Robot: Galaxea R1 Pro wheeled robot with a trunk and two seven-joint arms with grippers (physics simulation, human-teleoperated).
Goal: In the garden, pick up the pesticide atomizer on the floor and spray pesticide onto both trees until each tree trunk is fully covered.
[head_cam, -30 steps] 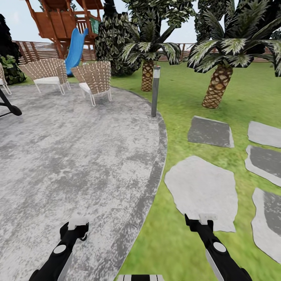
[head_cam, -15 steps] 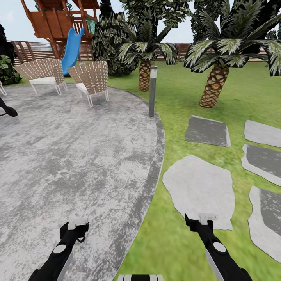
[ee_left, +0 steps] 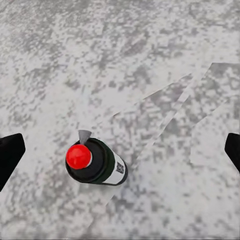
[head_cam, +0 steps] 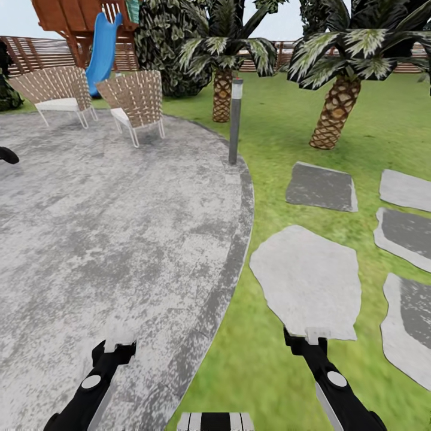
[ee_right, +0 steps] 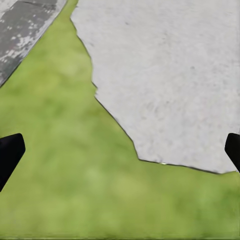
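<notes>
The pesticide atomizer (ee_left: 97,162), a dark bottle with a red cap, a small grey nozzle and a white label, stands on the grey paved patio (ee_left: 150,60) in the left wrist view. It sits below my left gripper (ee_left: 120,150), between the wide-apart black fingertips (ee_left: 10,152). In the head view my left gripper (head_cam: 114,350) hangs open over the patio (head_cam: 120,227). My right gripper (head_cam: 308,338) hangs open and empty over the lawn (ee_right: 65,165) beside a pale stepping stone (ee_right: 170,75). The two trees and their trunks are in view.
Two woven chairs (head_cam: 134,99) stand at the patio's far side, and a grey lamp post (head_cam: 236,120) at its edge. Short palms (head_cam: 332,111) and stepping stones (head_cam: 308,281) lie on the lawn to the right. A blue slide (head_cam: 102,51) and brown fence (head_cam: 36,54) stand behind.
The whole head view has shifted: chairs, palms and lamp post sit a little higher and closer, so the camera has moved. Both arms keep their place in the picture.
</notes>
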